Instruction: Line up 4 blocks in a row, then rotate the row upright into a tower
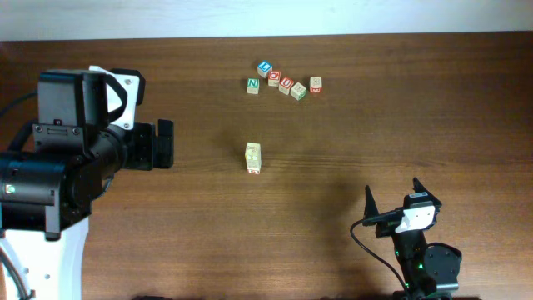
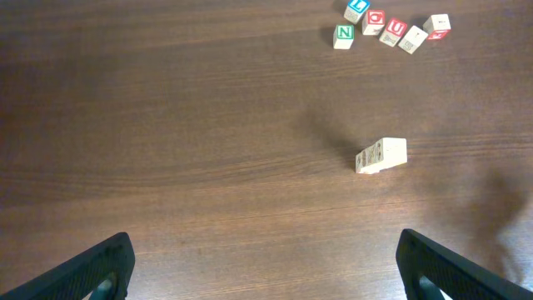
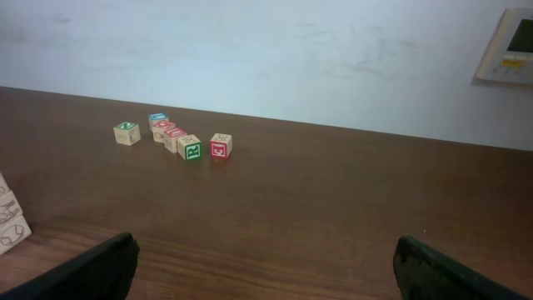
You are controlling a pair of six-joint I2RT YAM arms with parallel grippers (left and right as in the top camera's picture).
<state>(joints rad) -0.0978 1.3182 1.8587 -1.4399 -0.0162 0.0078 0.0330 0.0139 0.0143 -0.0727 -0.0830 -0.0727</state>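
Pale blocks (image 1: 253, 157) lie (apart) between left gripper (image 1: 163, 143) and right gripper (image 1: 391, 188).

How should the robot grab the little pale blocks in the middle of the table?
Best guess: pinch the top one of the pale blocks on two opposite flat sides, coming straight down from above. They look stacked in a thin column, so a sideways push could topple them, and the lettered cubes sit far off, leaving room.

The blocks (image 1: 253, 157) are pale beige wooden cubes with faint pictures, pressed together in one short column. They sit near the middle of the table (image 1: 375, 125).
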